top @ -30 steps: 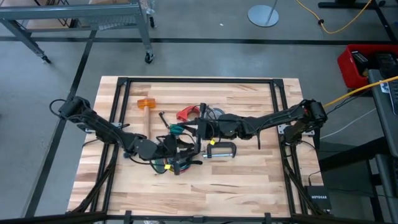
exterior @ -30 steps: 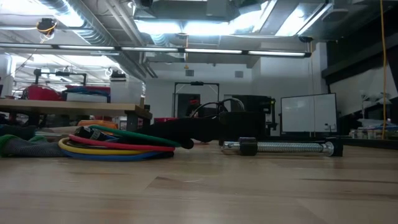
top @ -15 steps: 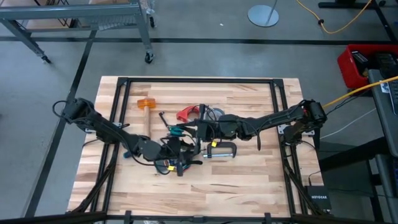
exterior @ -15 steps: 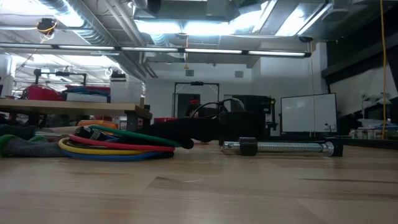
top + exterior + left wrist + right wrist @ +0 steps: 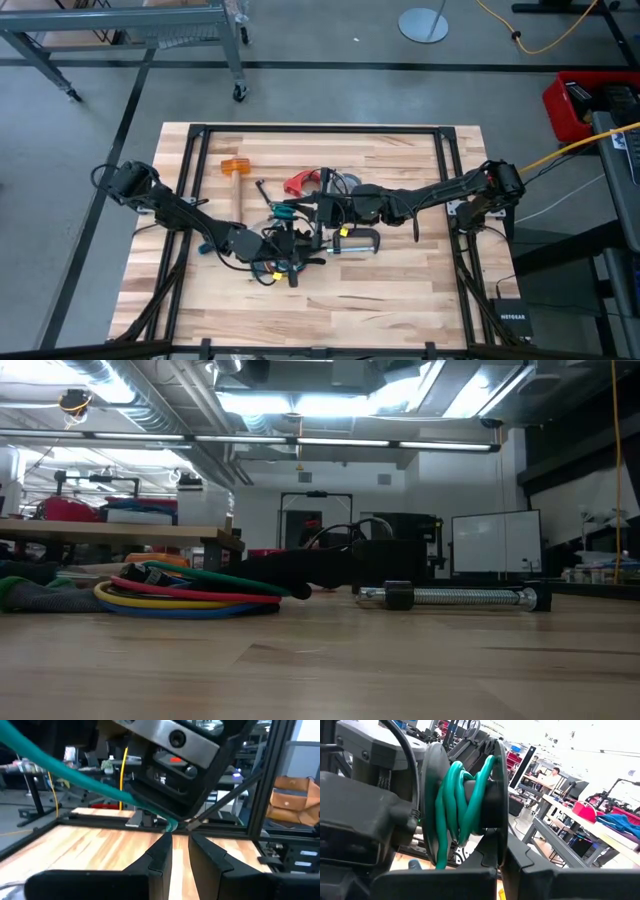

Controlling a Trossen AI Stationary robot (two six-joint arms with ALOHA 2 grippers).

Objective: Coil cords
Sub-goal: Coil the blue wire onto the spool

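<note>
Overhead, the biggest thing is the grey concrete floor (image 5: 330, 90), and on it stands a pale wooden table (image 5: 400, 300) of butcher-block strips, edged by a black frame. A black clamp (image 5: 355, 240) lies near the table's middle and serves as the marker for everything else.

Far beyond the clamp, off the table, are a metal cart (image 5: 130, 30), a round grey stand base (image 5: 424, 22), a yellow extension cable (image 5: 540, 40) and a red box (image 5: 575, 100). From table height the room behind the clamp (image 5: 450, 597) shows ceiling ducts with strip lights (image 5: 300, 400) and a whiteboard (image 5: 495, 540).

The left arm reaches in from the table's left edge; its left gripper (image 5: 290, 262) sits just left of the clamp. The right arm comes from the right edge, and its right gripper (image 5: 325, 208) lies just beyond the clamp, jaws pressed together on a black reel of teal cord.

The cords (image 5: 272, 258), a looped yellow, red, blue and green bundle, lie flat on the wood beside the clamp's left end, at the left gripper. A teal cord (image 5: 75, 772) runs to that gripper's tips (image 5: 176, 836); whether it is pinched I cannot tell.

An orange mallet (image 5: 233, 170) lies well left of the clamp, a small red piece (image 5: 298, 182) nearer.
</note>
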